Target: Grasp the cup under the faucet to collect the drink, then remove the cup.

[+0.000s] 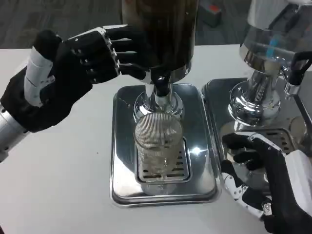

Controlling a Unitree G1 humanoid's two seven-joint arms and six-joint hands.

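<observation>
Cup (158,146) sits on the drip tray (124,161) grate, right under the faucet (160,83), ready to fill. Left hand (68,73) reaches toward the dispenser (163,34), fingers spread, empty. Right hand (265,180) waits beside the tray, loosely open, holding nothing.

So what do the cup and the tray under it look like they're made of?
The cup looks like clear ribbed glass, possibly plastic: the grate shows through its fine vertical ridges. The tray looks like polished metal, likely stainless steel, with mirror-like reflections and bright glints.
</observation>
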